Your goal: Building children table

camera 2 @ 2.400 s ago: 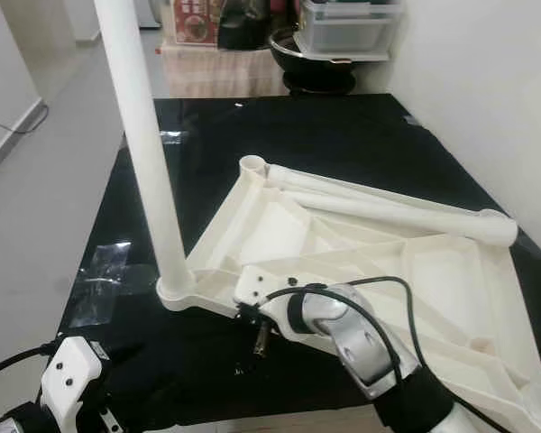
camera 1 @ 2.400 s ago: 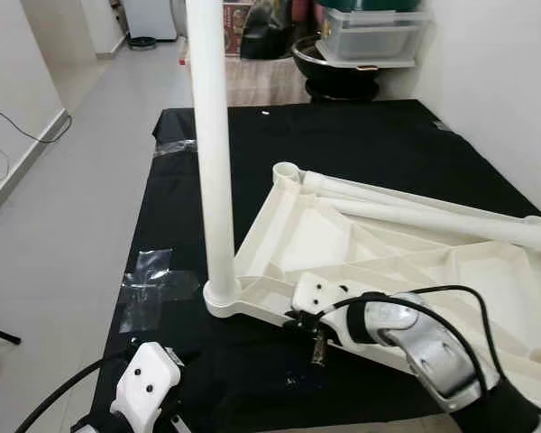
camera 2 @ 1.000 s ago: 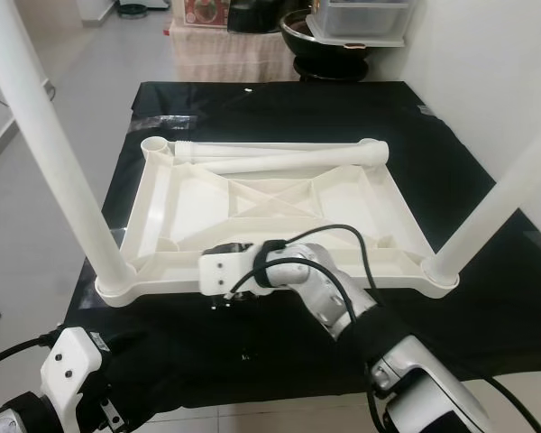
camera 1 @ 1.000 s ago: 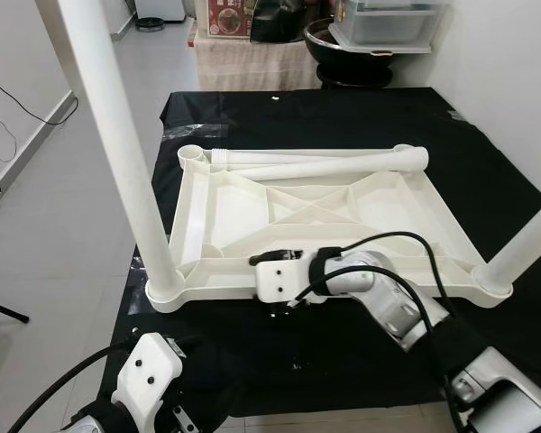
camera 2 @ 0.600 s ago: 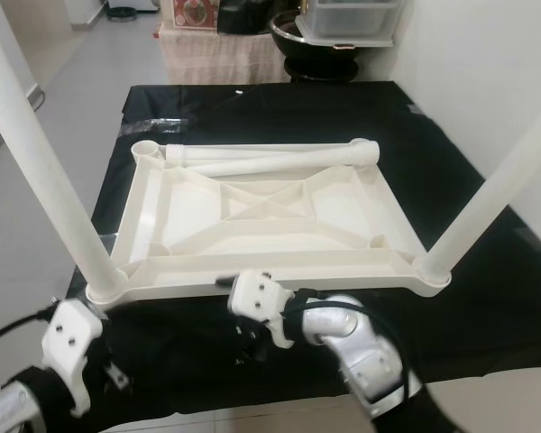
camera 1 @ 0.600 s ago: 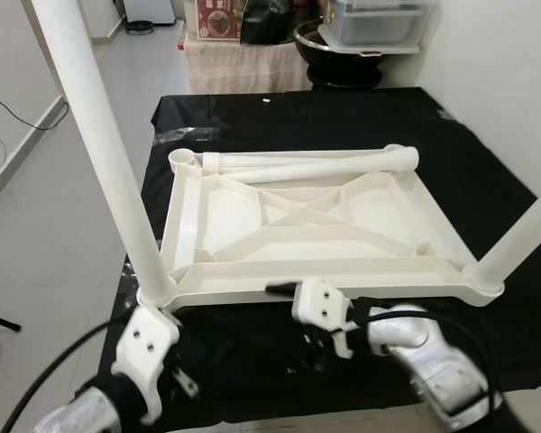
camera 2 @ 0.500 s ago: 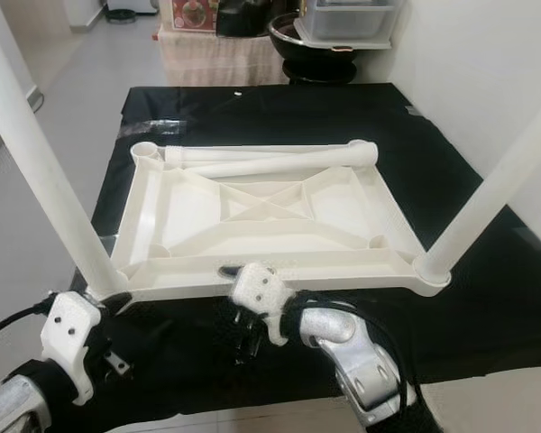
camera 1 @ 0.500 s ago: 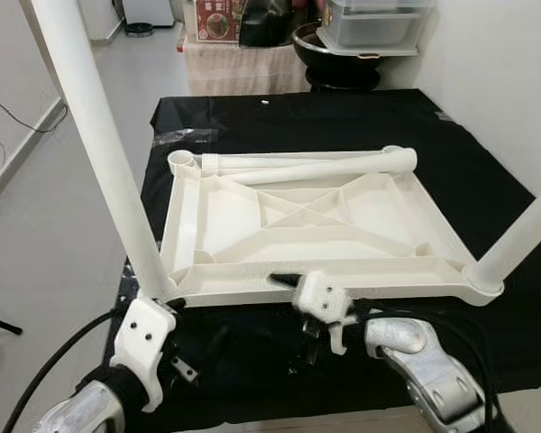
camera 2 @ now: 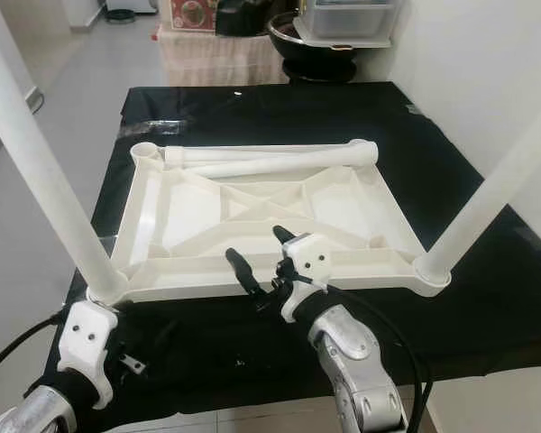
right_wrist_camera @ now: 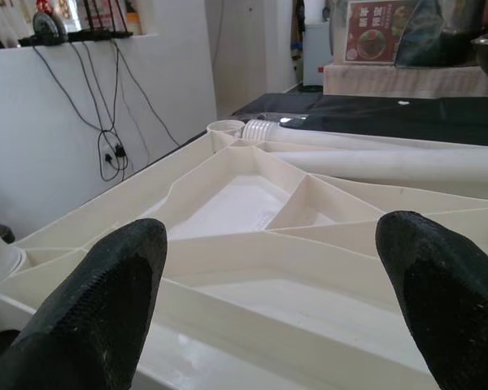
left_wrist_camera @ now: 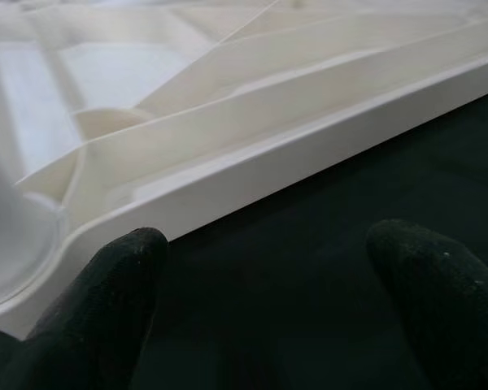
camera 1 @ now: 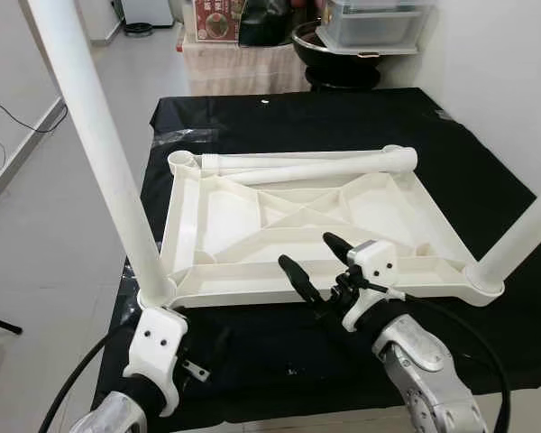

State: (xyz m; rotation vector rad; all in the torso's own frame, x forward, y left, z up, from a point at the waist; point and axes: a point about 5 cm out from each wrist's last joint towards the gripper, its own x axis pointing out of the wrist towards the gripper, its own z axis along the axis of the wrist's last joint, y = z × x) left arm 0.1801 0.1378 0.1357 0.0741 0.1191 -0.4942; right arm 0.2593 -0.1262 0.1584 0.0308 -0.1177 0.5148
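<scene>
A white plastic table top [camera 1: 225, 216] lies upside down on a black mat [camera 1: 361, 117]. One white leg [camera 1: 99, 153] stands in its near left corner socket, and another leg [camera 1: 523, 239] stands in the near right socket. Two loose legs [camera 1: 307, 163] lie along the far edge. My right gripper [camera 1: 307, 251] is open just above the middle of the near rim, fingers pointing over the ribbed underside [right_wrist_camera: 228, 203]. My left gripper [left_wrist_camera: 268, 244] is open low over the mat, facing the near rim [left_wrist_camera: 309, 146] by the left corner.
A white wall [camera 1: 496, 72] runs along the mat's right side. Past the far end stand a black bowl [camera 1: 343, 63], clear storage boxes [camera 1: 374, 18] and a low bench. Grey floor [camera 1: 63, 198] lies left, with cables by the skirting. Clear tape [camera 1: 176, 135] is stuck on the mat.
My right gripper has come up from under the near rim and now points over the table top with its fingers spread. My left wrist has sunk a little lower.
</scene>
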